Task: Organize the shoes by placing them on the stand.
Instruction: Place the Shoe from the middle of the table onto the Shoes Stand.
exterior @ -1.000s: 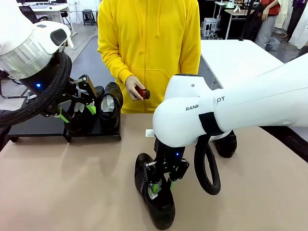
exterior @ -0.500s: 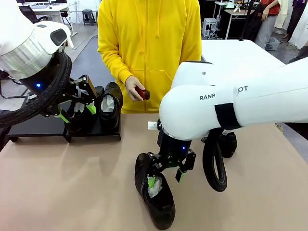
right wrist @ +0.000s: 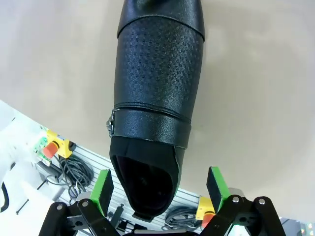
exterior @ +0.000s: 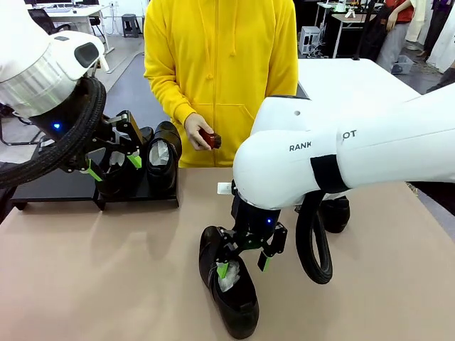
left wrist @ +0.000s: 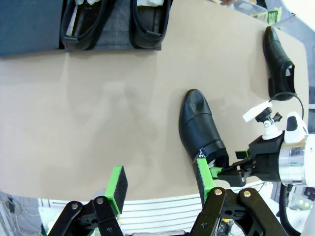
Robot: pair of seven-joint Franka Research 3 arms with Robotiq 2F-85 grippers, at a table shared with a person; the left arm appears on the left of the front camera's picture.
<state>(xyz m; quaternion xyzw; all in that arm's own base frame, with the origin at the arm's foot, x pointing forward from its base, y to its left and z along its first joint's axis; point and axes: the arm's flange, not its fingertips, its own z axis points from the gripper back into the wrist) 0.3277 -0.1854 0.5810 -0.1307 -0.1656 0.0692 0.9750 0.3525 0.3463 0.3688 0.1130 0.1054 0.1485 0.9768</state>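
On stand (exterior: 46,187): two shoes (exterior: 165,172), stuffing maybe paper (exterior: 161,152); left tool (exterior: 112,165), right tool (exterior: 242,265) agape, empty.

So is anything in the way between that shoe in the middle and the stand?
Nothing lies on the table between the shoe and the stand. The left end effector, though, hangs open at the stand's occupied end and might crowd that approach.

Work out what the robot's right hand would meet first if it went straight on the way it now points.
Most likely the black shoe lying on the table: the right hand points down at its heel opening, open fingers either side. How far above it hangs is unclear.
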